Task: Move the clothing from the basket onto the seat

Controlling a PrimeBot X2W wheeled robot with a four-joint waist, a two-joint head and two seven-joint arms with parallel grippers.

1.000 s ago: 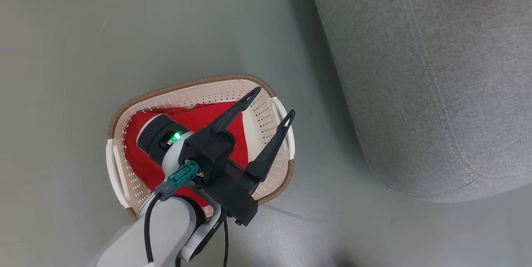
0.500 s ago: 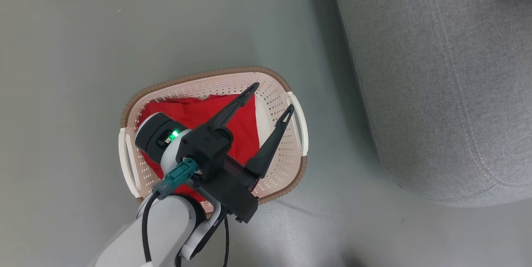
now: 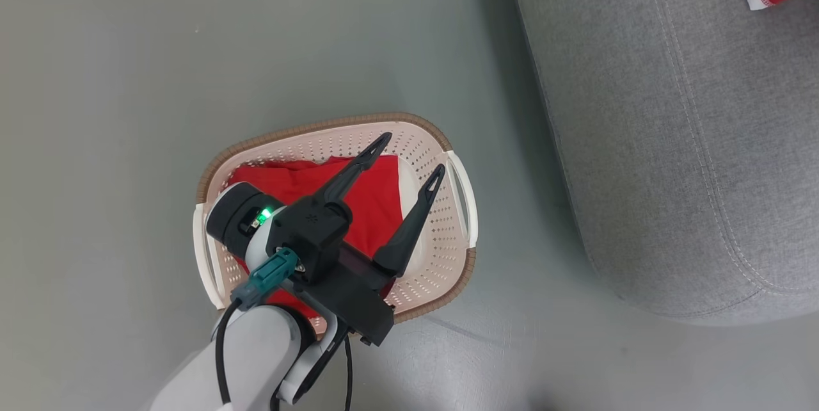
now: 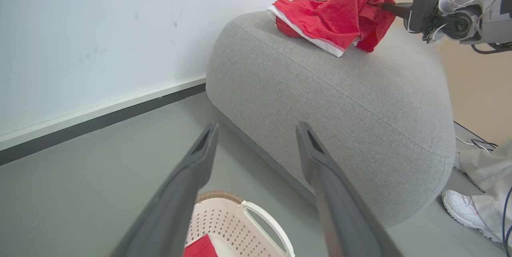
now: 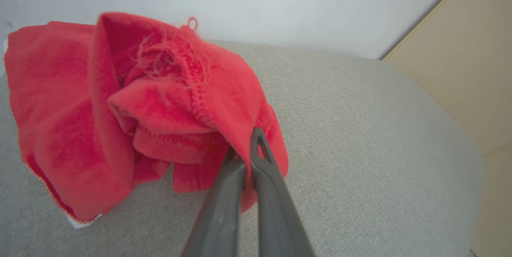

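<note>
– While looking down from the head, see much open room round the basket [image 3: 333,123]?
– Plenty. Bare grey floor [image 3: 128,78] on the left, the far side and the near side of the basket. On the right, a strip of floor, then the rounded flank of the grey sofa [image 3: 672,142], near the basket's handle but not touching.
– Anything more from the left wrist?
– White wall [image 4: 100,21] with a dark skirting strip [image 4: 100,123] beyond the basket. Past the sofa's end, well apart from the basket, a person's white shoe [image 4: 464,209] and pale trouser leg [image 4: 486,169] on the floor.
– And the left gripper [image 3: 413,153]?
– Hangs above the basket, fingers spread wide, nothing between them. Tips over the basket's right half, aimed toward its far right corner.
– Clothing relative to it?
– Red cloth [image 3: 374,196] flat on the basket's bottom, below the fingers and partly hidden under the wrist. Clear of the tips, going by the left wrist view.
– Any outside the basket?
– Other red cloth [image 4: 320,21], white stitched edging along one side, up on top of the sofa, well apart from the basket.
– Loose?
– No. Pinched at one bunched fold by the right gripper [image 5: 248,147], fingers pressed narrow on the fabric. Rest of it slumped on the cushion.
</note>
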